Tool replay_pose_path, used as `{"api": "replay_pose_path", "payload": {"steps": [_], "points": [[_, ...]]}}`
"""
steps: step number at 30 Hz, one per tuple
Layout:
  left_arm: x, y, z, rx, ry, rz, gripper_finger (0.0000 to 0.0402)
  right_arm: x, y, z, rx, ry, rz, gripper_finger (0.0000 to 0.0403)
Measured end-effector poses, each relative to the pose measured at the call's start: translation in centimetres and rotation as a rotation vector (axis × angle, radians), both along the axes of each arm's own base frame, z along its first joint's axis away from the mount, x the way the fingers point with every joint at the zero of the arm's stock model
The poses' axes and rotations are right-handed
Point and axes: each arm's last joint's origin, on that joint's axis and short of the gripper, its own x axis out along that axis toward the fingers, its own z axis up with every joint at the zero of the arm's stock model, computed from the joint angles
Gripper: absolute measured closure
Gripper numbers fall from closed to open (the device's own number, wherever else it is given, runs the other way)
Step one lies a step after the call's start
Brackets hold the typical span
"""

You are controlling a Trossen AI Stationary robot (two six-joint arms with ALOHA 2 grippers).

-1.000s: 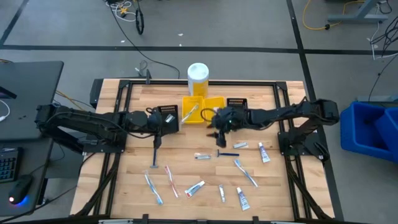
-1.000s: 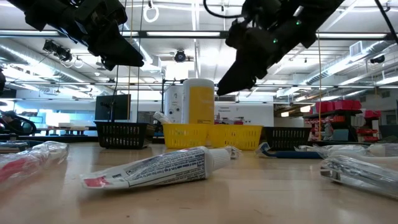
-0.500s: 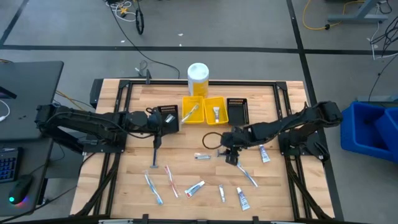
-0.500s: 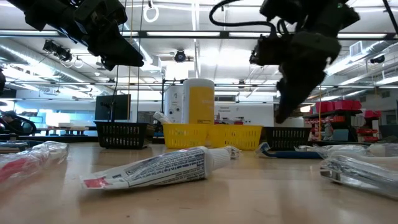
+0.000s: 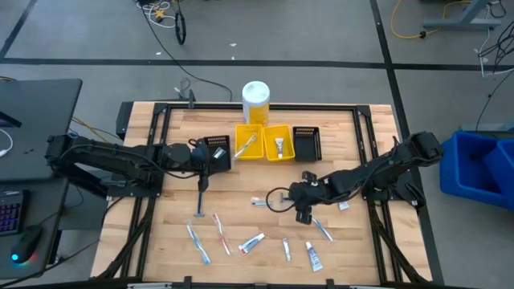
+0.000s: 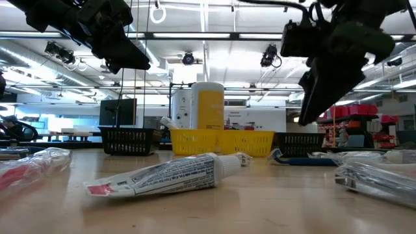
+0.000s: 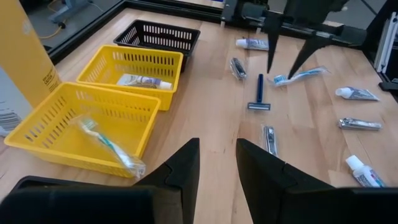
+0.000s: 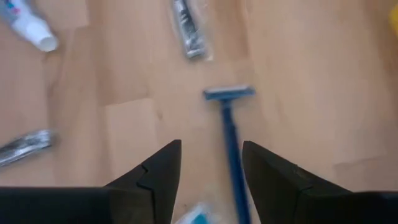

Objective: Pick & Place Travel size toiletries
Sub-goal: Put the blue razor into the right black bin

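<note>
Right gripper moving over the blue razor, nothing picked up.

The right gripper (image 5: 300,210) hangs over the middle of the table (image 5: 233,197) with its fingers spread apart and nothing between them; the blue razor (image 8: 228,133) lies flat on the wood right under the gap. The left gripper (image 5: 201,183) waits by the black bin (image 5: 217,150) at the left, fingers slightly parted and holding nothing. One yellow bin (image 7: 87,121) has a toothbrush (image 7: 109,147) in it, the other yellow bin (image 7: 143,67) a small tube (image 7: 142,81). The remaining toothbrushes, tubes and silvery bits are scattered loose across the front half of the table.
</note>
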Motion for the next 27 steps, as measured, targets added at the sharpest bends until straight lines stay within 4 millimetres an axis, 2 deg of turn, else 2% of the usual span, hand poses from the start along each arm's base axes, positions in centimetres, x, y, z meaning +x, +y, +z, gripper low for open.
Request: {"api": "replay_pose_path", "payload": {"steps": [5,11,17,22,27], "points": [[0.0,0.0,0.0,-0.018,-0.003,0.008,0.029,-0.8,-1.1,-1.7,-0.013,0.034,-0.025,0.0222],[0.0,0.0,0.0,-0.015,-0.003,0.007,0.029,-0.9,-2.2,-3.5,0.004,-0.07,-0.025,0.0214],[0.0,0.0,0.0,-0.013,-0.002,0.006,0.029,-1.0,-3.3,-4.9,-0.021,-0.073,-0.016,0.0225],[0.0,0.0,0.0,-0.013,-0.006,0.006,0.029,-0.2,-3.5,-6.3,-0.006,-0.065,0.037,0.023],[0.0,0.1,0.1,-0.003,-0.009,0.029,0.029,-0.1,-3.5,-6.6,-0.034,-0.053,0.044,0.0234]]}}
